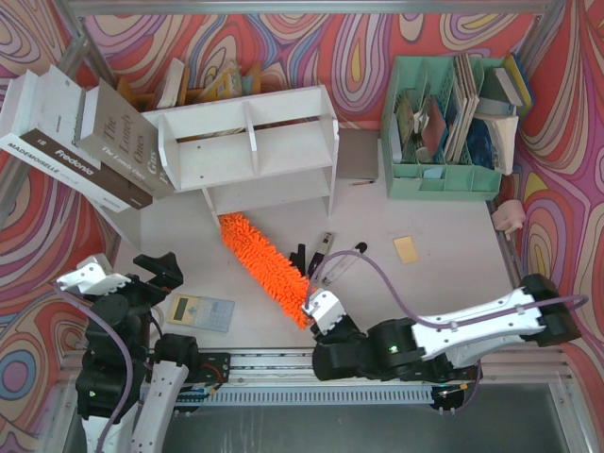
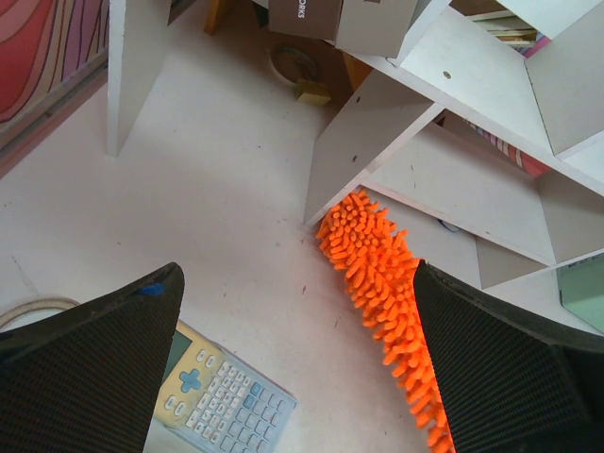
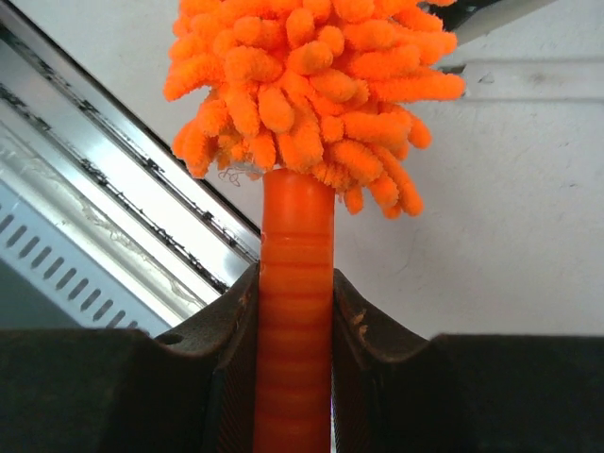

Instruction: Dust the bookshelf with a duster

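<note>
Orange duster (image 1: pixel 262 267) in end effector (image 3: pixel 296 316) (right).

The left arm (image 1: pixel 99 368) stands folded over its base at the near left corner, with its wrist pointing toward the far side. The left gripper (image 2: pixel 294 274) has its jaws spread wide, and its two black textured fingers (image 2: pixel 85 368) grip nothing. The right arm (image 1: pixel 472 326) reaches out to an elbow at the right edge, then doubles back leftward, low along the near edge. The right gripper (image 3: pixel 294 283) is clamped on the ribbed orange handle of the duster (image 3: pixel 302 104), one finger pressed against each side.
</note>
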You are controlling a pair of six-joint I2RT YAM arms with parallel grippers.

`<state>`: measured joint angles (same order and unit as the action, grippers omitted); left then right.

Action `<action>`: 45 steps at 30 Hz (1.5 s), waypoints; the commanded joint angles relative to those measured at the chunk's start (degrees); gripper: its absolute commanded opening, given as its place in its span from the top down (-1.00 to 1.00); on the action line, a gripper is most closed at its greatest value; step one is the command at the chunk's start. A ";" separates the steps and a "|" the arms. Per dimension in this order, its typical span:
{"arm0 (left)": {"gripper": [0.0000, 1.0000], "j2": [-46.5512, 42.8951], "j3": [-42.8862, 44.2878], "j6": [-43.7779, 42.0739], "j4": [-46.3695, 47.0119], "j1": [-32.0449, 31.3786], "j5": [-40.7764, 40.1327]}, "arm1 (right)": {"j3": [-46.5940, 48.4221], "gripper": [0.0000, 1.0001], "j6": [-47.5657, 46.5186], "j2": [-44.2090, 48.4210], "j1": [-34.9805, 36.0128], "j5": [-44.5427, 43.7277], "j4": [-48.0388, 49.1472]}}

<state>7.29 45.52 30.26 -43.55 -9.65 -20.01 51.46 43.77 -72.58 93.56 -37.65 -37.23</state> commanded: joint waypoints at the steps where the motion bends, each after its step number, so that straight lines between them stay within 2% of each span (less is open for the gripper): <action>1: -0.97 0.01 -0.78 0.41 0.58 -0.11 -0.49 | 1.91 1.00 -7.75 7.78 1.26 -2.01 0.06; 11: -0.97 0.80 -0.69 0.24 0.58 -0.11 -0.53 | 9.64 1.00 -12.67 10.43 2.08 5.19 -13.63; 19: -0.97 1.14 -0.53 0.24 0.37 -0.02 -0.81 | 10.88 1.00 -16.33 19.92 3.11 6.18 -12.81; 24: -0.97 1.45 -0.44 0.31 0.23 0.12 -0.92 | 13.50 1.00 -17.27 21.48 3.08 2.35 -15.94; 30: -0.97 1.94 -0.43 0.28 0.13 0.41 -0.90 | 15.48 1.00 -19.40 24.08 3.06 -1.12 -15.12; 45: -0.97 2.88 -0.34 0.24 0.09 1.43 -0.82 | 22.69 1.00 -22.31 23.59 3.04 -9.08 -19.53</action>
<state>9.50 45.52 30.26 -43.59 -8.80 -20.23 71.13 23.29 -49.56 96.42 -41.28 -56.49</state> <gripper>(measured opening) 0.986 0.332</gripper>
